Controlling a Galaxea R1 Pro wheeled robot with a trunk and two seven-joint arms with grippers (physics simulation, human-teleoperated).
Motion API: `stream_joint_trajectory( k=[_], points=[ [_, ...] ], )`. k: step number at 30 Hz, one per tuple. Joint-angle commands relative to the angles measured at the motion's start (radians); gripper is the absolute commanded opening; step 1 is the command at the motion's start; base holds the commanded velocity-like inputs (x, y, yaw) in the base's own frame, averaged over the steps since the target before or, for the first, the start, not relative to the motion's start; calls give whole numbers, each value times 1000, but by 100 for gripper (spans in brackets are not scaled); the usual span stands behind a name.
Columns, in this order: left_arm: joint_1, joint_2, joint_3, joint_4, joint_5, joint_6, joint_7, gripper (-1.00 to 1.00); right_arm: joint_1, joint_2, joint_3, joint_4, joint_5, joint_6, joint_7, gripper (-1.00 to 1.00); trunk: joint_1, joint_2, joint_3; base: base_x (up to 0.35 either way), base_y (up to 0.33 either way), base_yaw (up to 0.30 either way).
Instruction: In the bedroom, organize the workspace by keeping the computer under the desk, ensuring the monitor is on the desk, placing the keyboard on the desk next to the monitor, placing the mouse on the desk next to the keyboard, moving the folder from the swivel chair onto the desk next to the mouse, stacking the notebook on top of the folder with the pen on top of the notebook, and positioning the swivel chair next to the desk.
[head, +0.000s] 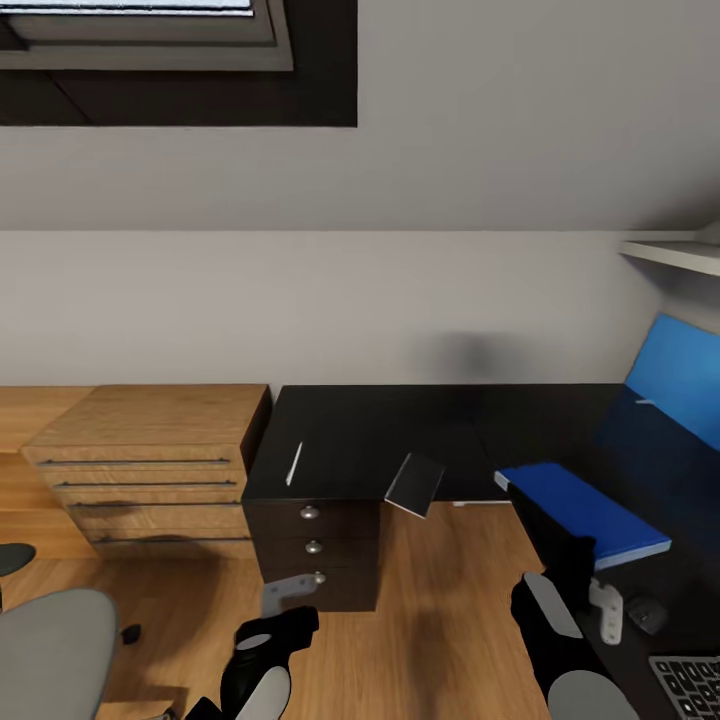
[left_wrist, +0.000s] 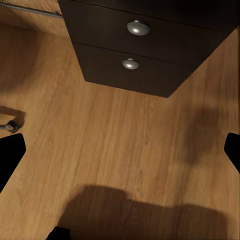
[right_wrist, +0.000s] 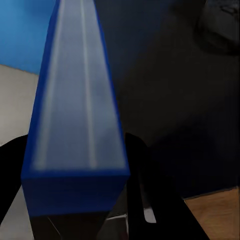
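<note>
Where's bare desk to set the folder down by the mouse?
The right hand grips the folder over the desk. Crowded at the near right: mouse and keyboard sit close together under the folder's end. Free patches: the black top between the notebook and the folder, and back toward the wall. The pen takes the left end.

Black drawer unit (left_wrist: 150, 45) above wooden floor (left_wrist: 120, 150)

The worktop (head: 400, 430) is glossy black, its drawer unit (head: 315, 545) dark with round metal-looking knobs. Floor (left_wrist: 115, 150) and drawer chest (head: 150, 450) look like warm wood grain — smooth, slightly shiny. The folder (head: 590, 510) is smooth bright blue with a pale edge — the notebook (head: 415, 484) plain matt grey.
</note>
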Motion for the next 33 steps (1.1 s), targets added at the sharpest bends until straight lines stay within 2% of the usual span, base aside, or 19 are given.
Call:
stream_joint_trajectory(
  k=[1, 15, 22, 28, 33],
  points=[
    [-1, 1, -2, -2, 6, 3, 8, 100, -1, 1, -2, -1, -5, -1, -3, -100, 0, -1, -1, 0, 0, -214],
    [-1, 0, -2, -3, 6, 3, 9, 100, -1, 1, 0, -2, -19, -1, 1, -100, 0, -1, -1, 5, 0, -44],
    [-1, 1, -2, -2, 6, 1, 9, 100, -1, -2, -1, -1, -17, -1, 1, -100, 0, -1, -1, 180, 0, 0],
    [-1, 1, -2, -2, 6, 2, 9, 100, -1, -30, -2, 6, -19, 1, -1, -100, 0, -1, -1, 14, 0, 0],
    [-1, 2, -1, -2, 6, 1, 8, 100, -1, -35, -3, 6, -19, 1, -1, -100, 0, -1, -1, 1, 0, -13]
  ],
)
